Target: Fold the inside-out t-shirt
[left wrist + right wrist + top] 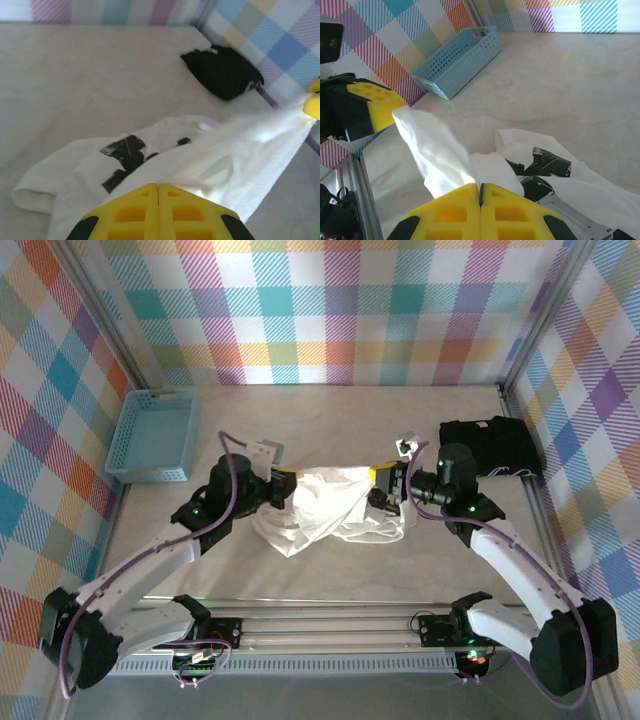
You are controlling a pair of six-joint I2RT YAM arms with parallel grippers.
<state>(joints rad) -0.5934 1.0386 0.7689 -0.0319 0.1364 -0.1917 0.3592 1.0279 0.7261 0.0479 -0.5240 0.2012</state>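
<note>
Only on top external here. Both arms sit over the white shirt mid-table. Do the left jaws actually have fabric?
Observer: Yes. In the left wrist view the left gripper has its jaws shut, with the t-shirt coming out from between their tips.
Operator: Right side?
Observer: Same. In its own wrist view the right gripper has its jaws shut on a fold of the cloth.
Operator: Slack between the two?
Observer: Little, as far as I can tell. The right wrist view shows a band of the cloth running nearly straight from its jaws up to the left arm's yellow pads.
</note>
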